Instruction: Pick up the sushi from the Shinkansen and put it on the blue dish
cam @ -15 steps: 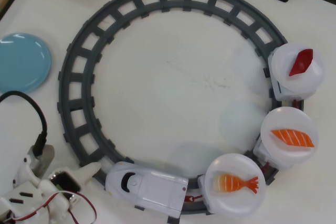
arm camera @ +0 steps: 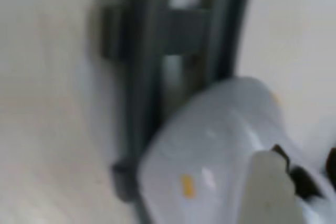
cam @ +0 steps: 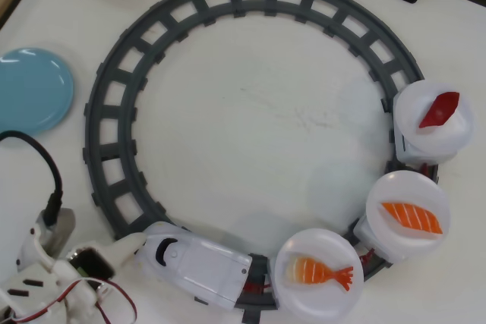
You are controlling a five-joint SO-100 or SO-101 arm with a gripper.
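Orange salmon sushi (cam: 411, 218) sits on the middle white plate (cam: 380, 221) behind the Shinkansen (cam: 196, 262).
Gripper (cam: 130, 246) tip touches the train's nose; its opening is unclear, apparently empty. The blue dish (cam: 30, 89) lies well apart.

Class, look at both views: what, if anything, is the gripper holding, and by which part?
Nothing. The gripper sits by the Shinkansen nose; the sushi lies untouched on its plate.
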